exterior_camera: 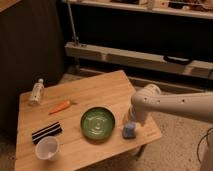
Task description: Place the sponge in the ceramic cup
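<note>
The sponge [130, 130], a small blue pad, lies near the right front corner of the wooden table [95, 90], just right of the green bowl. My gripper [131, 121] comes down from the white arm [165, 104] and sits right over the sponge's back edge, partly hiding it. I cannot see if it touches the sponge. The ceramic cup [47, 148], small, white and round, stands upright at the table's front left, far from the gripper.
A green bowl [98, 123] sits mid-table between sponge and cup. A black-and-white striped block [46, 132] lies just behind the cup. A carrot [61, 106] and a pale bottle [36, 91] are at the back left. Shelving runs along the back wall.
</note>
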Tool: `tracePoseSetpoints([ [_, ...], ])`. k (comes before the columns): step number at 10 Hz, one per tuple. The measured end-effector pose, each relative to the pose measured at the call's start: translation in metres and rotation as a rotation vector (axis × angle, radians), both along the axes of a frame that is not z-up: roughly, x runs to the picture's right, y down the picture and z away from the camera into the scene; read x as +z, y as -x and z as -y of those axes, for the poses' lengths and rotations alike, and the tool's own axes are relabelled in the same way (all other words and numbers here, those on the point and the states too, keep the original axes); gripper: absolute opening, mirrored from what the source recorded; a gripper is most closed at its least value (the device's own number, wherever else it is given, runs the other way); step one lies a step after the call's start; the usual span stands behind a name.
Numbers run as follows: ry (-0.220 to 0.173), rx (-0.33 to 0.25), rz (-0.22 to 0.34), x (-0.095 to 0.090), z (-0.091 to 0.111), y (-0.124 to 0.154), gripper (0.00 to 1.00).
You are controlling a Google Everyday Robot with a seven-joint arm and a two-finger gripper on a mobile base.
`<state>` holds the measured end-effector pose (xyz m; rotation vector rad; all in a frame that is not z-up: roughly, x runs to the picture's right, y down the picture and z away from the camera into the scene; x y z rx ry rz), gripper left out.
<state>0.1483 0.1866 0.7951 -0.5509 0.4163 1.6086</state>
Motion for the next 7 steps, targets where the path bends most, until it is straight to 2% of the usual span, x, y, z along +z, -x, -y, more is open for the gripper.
tracePoseSetpoints([
  [3,0.032,-0.020,0.035,0.022,-0.010,0.009,0.65],
  [4,0.040,-0.036,0.032,0.025,-0.012,0.010,0.65],
  [7,0.032,-0.080,0.002,0.032,-0.013,0.016,0.65],
])
